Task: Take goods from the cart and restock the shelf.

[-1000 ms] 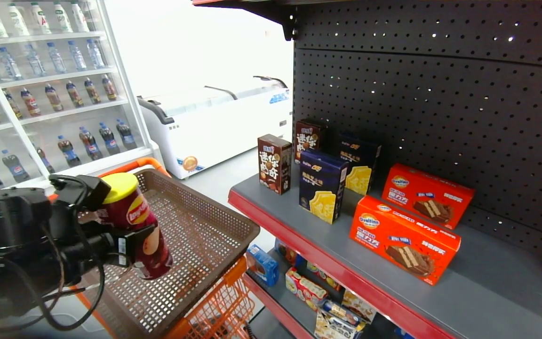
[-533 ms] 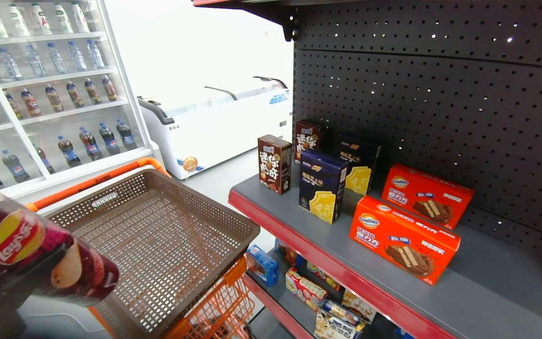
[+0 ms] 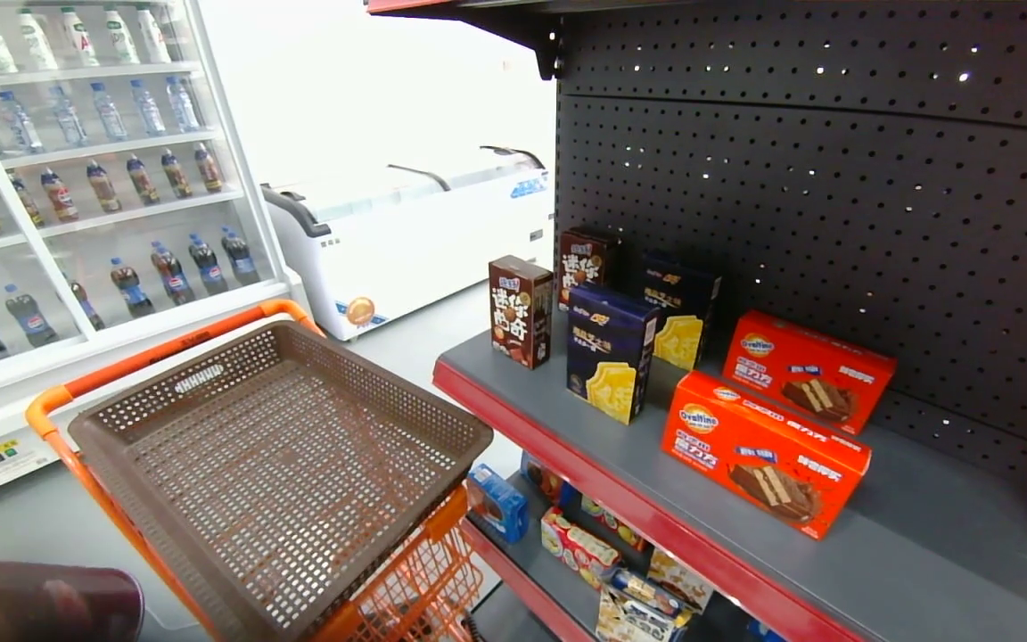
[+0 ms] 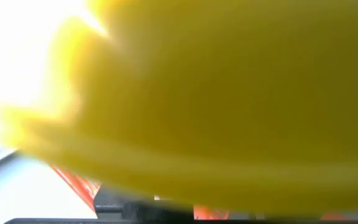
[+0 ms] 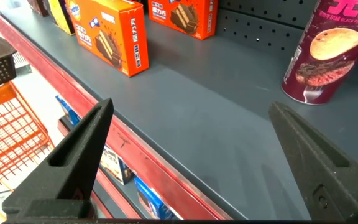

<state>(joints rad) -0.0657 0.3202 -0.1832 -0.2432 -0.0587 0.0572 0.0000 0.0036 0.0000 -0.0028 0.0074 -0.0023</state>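
Maroon yellow-lidded crisp can (image 3: 32, 602) had swung off the brown perforated plastic cart basket (image 3: 282, 446) to the lower left.
Left claw still held it; right claw (image 5: 191, 162) gaped over the grey red-edged shelf (image 5: 216, 124), with orange cardboard boxes (image 5: 114, 34) and another maroon can (image 5: 319, 50) beyond.

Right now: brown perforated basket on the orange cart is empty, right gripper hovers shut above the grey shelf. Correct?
Not shut: the right wrist view shows the right gripper open, its black fingers spread wide above the grey shelf. The rest holds: the brown perforated basket on the orange cart is empty.
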